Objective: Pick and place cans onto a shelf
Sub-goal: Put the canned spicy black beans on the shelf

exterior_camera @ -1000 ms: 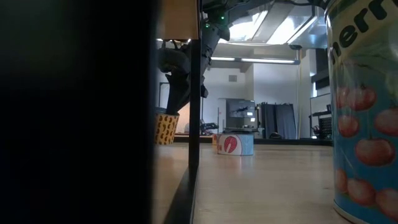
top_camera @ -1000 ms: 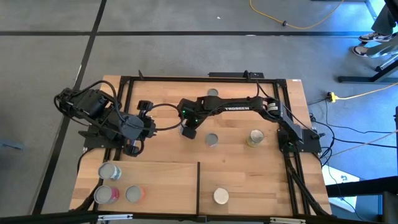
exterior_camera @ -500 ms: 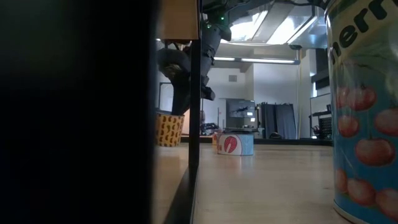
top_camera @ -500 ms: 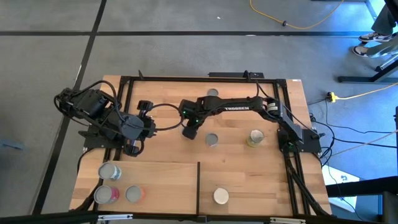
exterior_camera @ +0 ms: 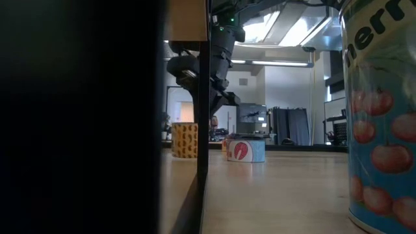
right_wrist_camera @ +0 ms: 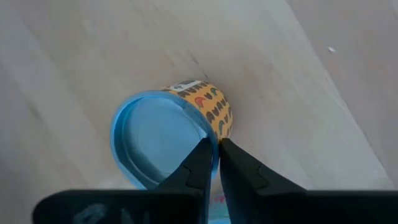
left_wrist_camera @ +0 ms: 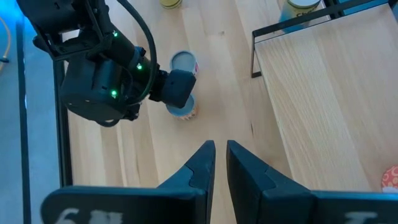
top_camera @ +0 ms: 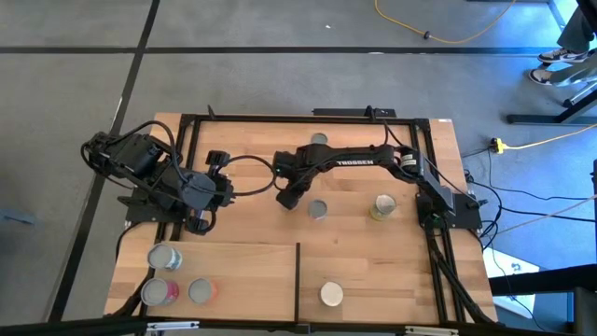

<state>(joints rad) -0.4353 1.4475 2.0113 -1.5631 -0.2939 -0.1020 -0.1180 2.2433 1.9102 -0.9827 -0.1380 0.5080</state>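
- Can (right_wrist_camera: 168, 134) with the orange patterned label: stands upright on the bench (top_camera: 242, 149) near mid-bench, well apart from the shelf (top_camera: 242, 271), directly under the right gripper (right_wrist_camera: 216, 146).
- Right fingers: drawn almost together with only a slit between them and nothing seen in it. Their tips line up over the can's rim, and contact cannot be told.
- Judged step: taking hold of this can. A sound grasp would need the fingers spread wider than the body, centred over the lid rather than the rim, then lowered so that they straddle the sides before closing.
- Left gripper (left_wrist_camera: 221, 149): waits over the bench's left side, fingers nearly pressed together, holding nothing.
- Edges: a silver-topped can (top_camera: 318, 209) stands just beside the target and could be knocked by spread fingers. The shelf's black frame and its dividing bar (top_camera: 297, 280) must be cleared from above.
- Open room: three cans (top_camera: 164, 257) crowd the shelf's left end, while the board toward the bar lies bare.
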